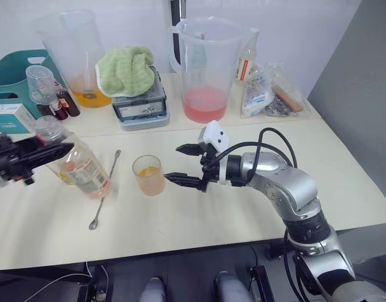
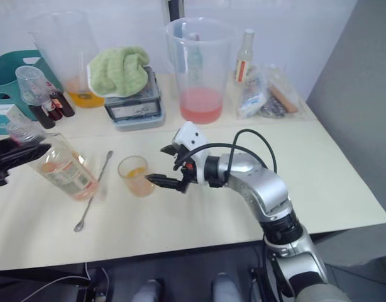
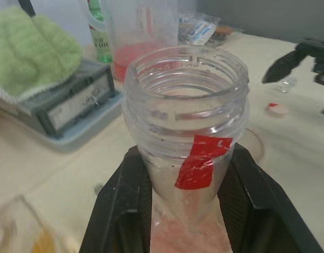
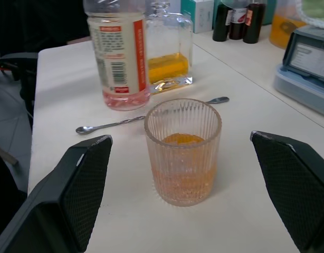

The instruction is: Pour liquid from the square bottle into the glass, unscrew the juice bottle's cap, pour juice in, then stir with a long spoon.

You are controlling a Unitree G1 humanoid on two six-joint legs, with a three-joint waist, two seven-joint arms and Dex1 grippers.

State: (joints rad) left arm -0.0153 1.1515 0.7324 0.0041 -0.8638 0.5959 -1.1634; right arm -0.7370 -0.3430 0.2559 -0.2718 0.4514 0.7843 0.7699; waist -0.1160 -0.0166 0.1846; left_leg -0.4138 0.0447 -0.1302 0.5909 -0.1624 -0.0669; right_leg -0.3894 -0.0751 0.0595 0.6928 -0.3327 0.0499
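Left gripper point(image 1: 31, 157) clamps the juice bottle point(image 1: 80, 165) upright, mouth up — right gripper point(image 1: 185, 166) jaws wide beside the glass point(image 1: 148, 174).

Cream table point(image 1: 199, 214); ribbed glass point(image 1: 148, 174) with orange liquid near centre, long spoon point(image 1: 104, 190) flat at its 9 o'clock, juice bottle point(image 1: 80, 165) held above the spoon, square bottle point(image 4: 169, 52) just behind it. At 12 o'clock, grey scale point(image 1: 140, 104) under green cloth point(image 1: 125, 70), between two big pitchers point(image 1: 205, 70), teal bin point(image 1: 14, 74) at far 10 o'clock.

Ribbed glass point(image 4: 183, 153), orange liquid inside
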